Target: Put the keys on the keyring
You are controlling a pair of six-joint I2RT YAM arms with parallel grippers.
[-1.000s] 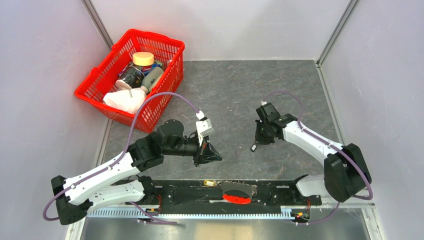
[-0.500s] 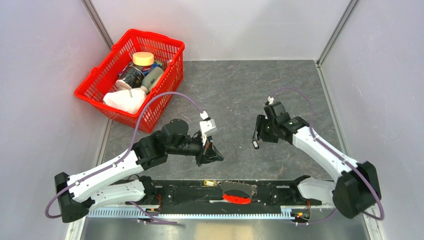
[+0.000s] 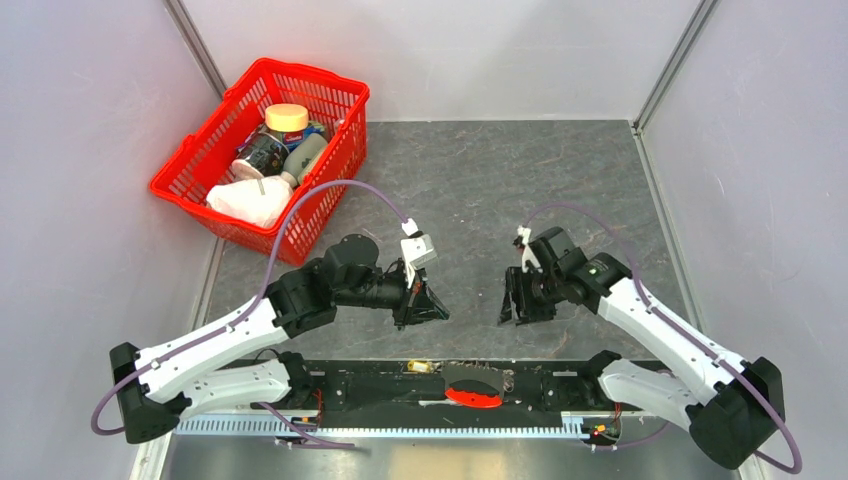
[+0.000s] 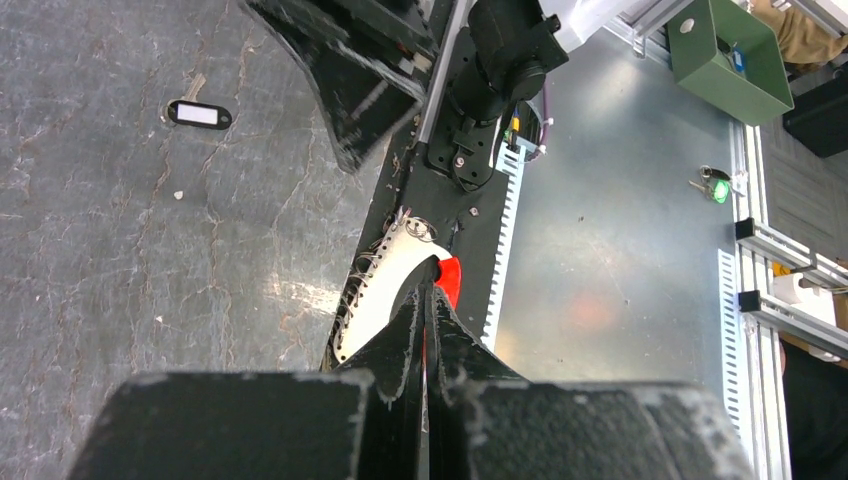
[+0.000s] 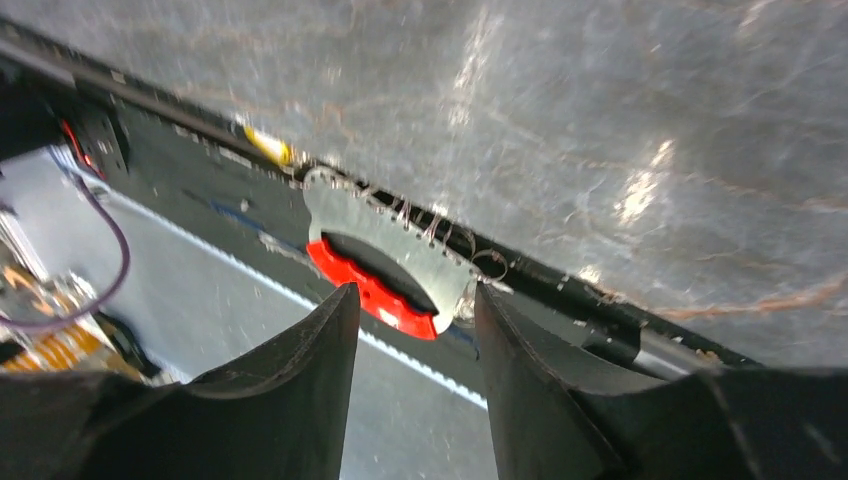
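My left gripper [image 3: 438, 312] [image 4: 428, 290] hovers left of centre, shut on nothing. The keyring is hidden. One of the keys [image 4: 200, 113], small, with a black-framed white tag, lies flat on the grey table in the left wrist view. The top view hides it under my right gripper [image 3: 514, 304]. That gripper [image 5: 410, 295] is open with nothing between its fingers and hangs just above the table, facing the left one.
A red basket [image 3: 262, 150] holding jars and a white cloth stands at the back left. Along the near edge runs a black rail [image 3: 560, 385] carrying a grey plate with a red handle. Side walls close in the table.
My right gripper has opened and let go of the tagged key, which now lies on the table. It then swung up and toward the near edge. The left arm has barely shifted.
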